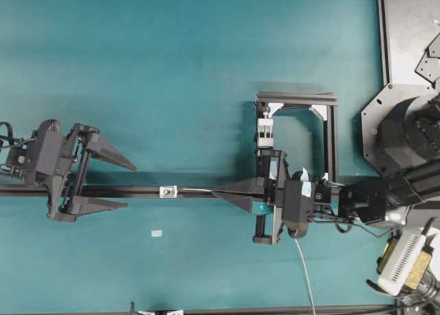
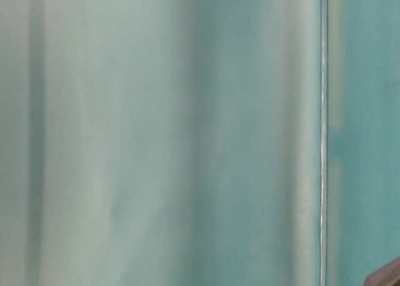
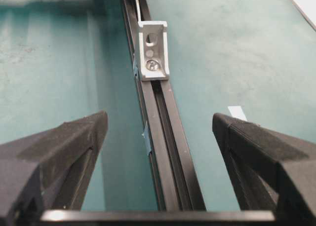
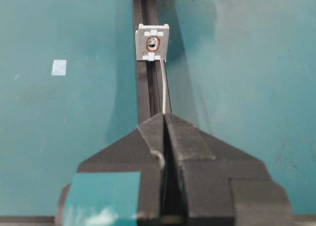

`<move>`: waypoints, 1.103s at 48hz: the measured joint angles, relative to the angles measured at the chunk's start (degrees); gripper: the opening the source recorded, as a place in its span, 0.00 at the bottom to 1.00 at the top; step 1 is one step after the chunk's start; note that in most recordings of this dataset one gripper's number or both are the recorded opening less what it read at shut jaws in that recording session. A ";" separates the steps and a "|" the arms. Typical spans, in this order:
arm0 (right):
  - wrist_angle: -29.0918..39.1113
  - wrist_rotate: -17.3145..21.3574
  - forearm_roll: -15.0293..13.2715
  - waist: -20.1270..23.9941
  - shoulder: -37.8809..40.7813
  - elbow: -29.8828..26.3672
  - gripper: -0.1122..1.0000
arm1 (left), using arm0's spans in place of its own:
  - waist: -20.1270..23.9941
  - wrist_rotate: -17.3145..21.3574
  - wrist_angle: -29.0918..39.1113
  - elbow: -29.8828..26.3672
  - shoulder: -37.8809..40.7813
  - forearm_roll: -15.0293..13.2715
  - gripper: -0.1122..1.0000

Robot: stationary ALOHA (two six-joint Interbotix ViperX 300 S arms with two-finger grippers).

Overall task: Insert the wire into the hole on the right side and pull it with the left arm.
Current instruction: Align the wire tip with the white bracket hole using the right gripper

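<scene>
From the right wrist view the right gripper [image 4: 164, 118] sits closest, its jaws clenched on the wire [image 4: 163, 90], which runs forward as a thin pale line along the black rail [image 4: 143, 63] to the small silver block [image 4: 152, 42]. Whether the tip has entered the hole [image 4: 153, 44] is too fine to tell; it ends at the block's lower edge. Seen from overhead, the wire's tail [image 1: 304, 274] curves off the bottom edge. Past the block the left gripper [image 1: 130, 186] straddles the rail, jaws released and well apart, holding nothing. A small pale tape patch [image 1: 157, 233] lies on the teal table [image 1: 172, 67], a black frame with a white clip block [image 1: 265, 131] behind. The table-level view is only a teal blur.
</scene>
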 measured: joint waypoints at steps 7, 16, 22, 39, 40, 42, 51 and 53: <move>-0.09 0.00 0.00 0.00 0.09 -0.09 0.12 | 0.00 0.00 0.00 -0.09 0.00 0.09 0.76; -0.18 0.00 0.00 0.00 0.18 -0.18 0.12 | 0.00 0.00 0.00 -0.09 0.00 0.09 0.76; -0.35 0.00 0.09 0.00 0.18 -0.35 0.12 | -0.09 0.00 0.00 -0.09 0.00 0.09 0.76; -0.70 0.00 0.09 0.00 1.32 -1.32 0.12 | 0.00 0.00 0.00 -0.09 0.00 0.09 0.76; -0.70 0.00 0.00 0.00 1.32 -1.41 0.12 | 0.00 0.00 0.00 -0.09 0.00 0.09 0.76; -0.88 -0.09 0.09 -0.09 1.41 -1.49 0.12 | 0.00 0.00 0.00 -0.09 0.00 0.09 0.76; -1.85 -0.09 0.09 -0.09 1.41 -1.58 0.12 | -0.09 0.00 0.00 -0.09 0.00 0.09 0.76; -1.85 -0.09 0.00 0.00 1.41 -1.58 0.12 | 0.00 0.00 0.00 -0.09 0.00 0.00 0.76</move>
